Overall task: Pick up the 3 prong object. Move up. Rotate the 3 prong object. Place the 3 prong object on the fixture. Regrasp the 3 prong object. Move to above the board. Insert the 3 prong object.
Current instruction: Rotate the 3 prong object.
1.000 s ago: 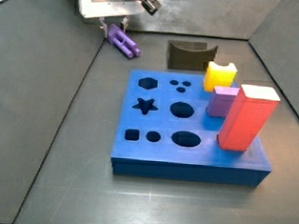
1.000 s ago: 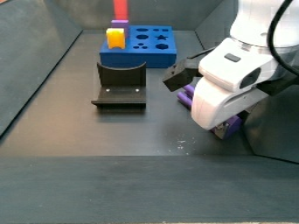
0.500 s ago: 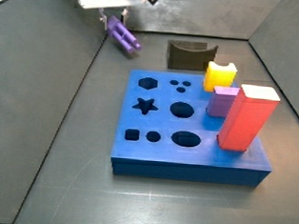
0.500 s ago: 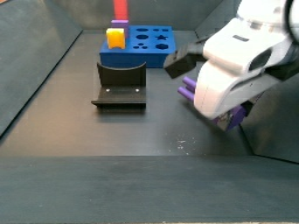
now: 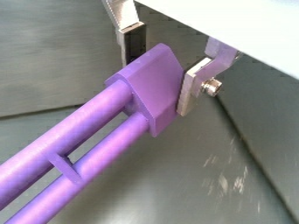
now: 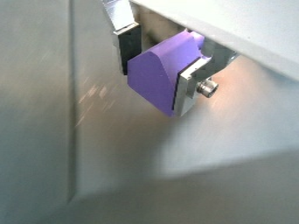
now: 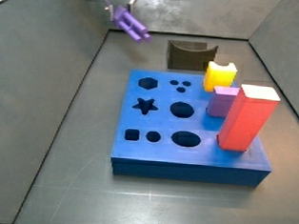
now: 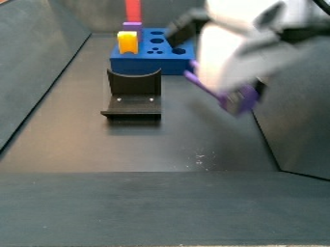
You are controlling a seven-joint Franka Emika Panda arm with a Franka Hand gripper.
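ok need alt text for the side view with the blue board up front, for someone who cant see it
The gripper, at the top edge, holds the purple 3 prong object lifted above the dark floor. Nearer the camera, the blue board carries yellow, lilac and red blocks; the dark fixture sits behind it.

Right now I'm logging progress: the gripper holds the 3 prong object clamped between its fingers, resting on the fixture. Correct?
Not quite. The gripper does clamp the 3 prong object, but in a side view the object hangs in the air, away from the fixture, not on it.

On the dark floor (image 7: 61, 147) rest the blue board (image 7: 189, 135) and the fixture (image 8: 131, 95); the pincer (image 5: 163, 66) hangs above.
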